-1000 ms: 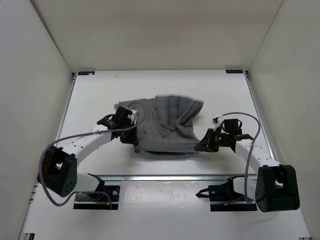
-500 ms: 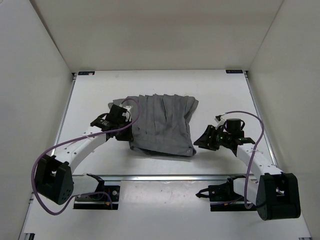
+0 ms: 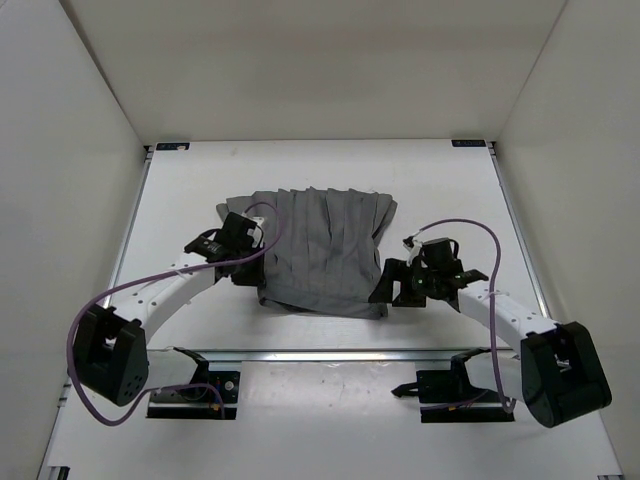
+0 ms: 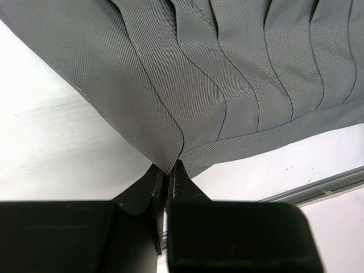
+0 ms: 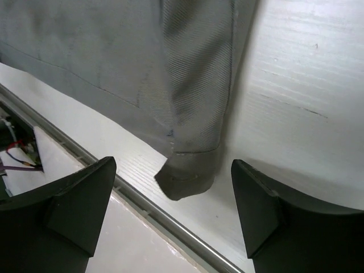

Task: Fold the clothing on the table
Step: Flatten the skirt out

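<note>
The grey pleated clothing lies spread on the white table, pleats running lengthwise. My left gripper is at its left near edge. In the left wrist view that gripper is shut on a fold of the clothing, with the fabric pinched between the tips. My right gripper sits by the near right corner. The right wrist view shows the right gripper open wide, and the clothing's corner lies on the table between the fingers, untouched by them.
A metal rail runs along the table's near edge, close in front of the clothing's near hem, and shows in the right wrist view as the rail. White walls enclose the table on three sides. Purple cables loop over both arms.
My right gripper has opened and let go of the clothing's near right corner, which now lies flat. The bunched right side has spread out. The left gripper stays shut on the fabric.
</note>
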You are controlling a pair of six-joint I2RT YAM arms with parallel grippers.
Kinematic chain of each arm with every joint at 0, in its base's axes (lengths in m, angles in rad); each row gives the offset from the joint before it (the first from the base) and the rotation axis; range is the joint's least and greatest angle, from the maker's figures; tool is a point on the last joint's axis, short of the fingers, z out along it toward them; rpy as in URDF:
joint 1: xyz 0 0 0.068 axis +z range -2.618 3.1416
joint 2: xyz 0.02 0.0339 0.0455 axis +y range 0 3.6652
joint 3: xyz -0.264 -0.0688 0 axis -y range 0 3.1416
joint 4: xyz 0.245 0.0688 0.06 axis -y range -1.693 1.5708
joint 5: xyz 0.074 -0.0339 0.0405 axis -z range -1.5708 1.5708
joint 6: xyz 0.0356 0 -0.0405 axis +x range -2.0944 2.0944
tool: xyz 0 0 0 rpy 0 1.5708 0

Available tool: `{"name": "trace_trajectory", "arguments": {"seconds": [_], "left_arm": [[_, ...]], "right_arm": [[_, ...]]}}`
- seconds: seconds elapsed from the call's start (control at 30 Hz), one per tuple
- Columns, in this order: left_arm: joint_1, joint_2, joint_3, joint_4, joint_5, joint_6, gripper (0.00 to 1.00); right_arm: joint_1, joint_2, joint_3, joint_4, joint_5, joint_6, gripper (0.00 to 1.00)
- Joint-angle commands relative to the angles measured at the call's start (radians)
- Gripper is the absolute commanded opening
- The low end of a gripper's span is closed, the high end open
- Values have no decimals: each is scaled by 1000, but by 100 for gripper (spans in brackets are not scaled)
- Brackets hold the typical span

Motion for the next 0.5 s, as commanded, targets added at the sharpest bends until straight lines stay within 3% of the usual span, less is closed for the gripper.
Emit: {"name": "trace_trajectory", "arguments": {"seconds": [0.0,0.07,0.27,0.4,0.47], "left_arm": [[-11,-3,-18,17,25,8,0],[-14,-9,-25,15,30,8,0],[-5,-24,-53,6,49,16,0],[-16,-23,-79,21,83,21,0],[-13,-15,-88,33,89,16,0]], "right_arm": [[22,42,23,22,61,-17,79],[47,78,23,27,77,-20,75],[75,162,45,36,88,-21,50],[76,191,57,85,59,-12,25],[84,216,62,96,53,-6,0]]}}
